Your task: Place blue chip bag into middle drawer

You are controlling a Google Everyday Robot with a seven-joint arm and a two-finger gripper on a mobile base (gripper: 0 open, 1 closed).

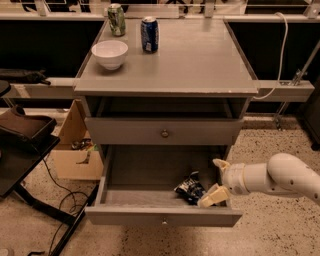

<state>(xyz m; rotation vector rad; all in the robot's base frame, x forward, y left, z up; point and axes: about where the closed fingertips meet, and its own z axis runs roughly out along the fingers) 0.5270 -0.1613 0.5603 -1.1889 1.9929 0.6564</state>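
The wide, shallow grey middle drawer [162, 216], with a small round knob on its front, stands pulled open at the bottom of the cabinet. On its floor, toward the right front, lies the small crumpled dark-blue foil chip bag [189, 187]. Just right of it, at the drawer's right end, the cream two-finger tool [216, 180] is spread wide and holds nothing; its lower finger is just beside the bag. Above, the grey knobbed upper drawer [164, 131] is closed. On the grey tabletop [200, 60] stand a white ceramic bowl [110, 53], a blue soda can [149, 34] and, farthest, a green soda can [116, 12].
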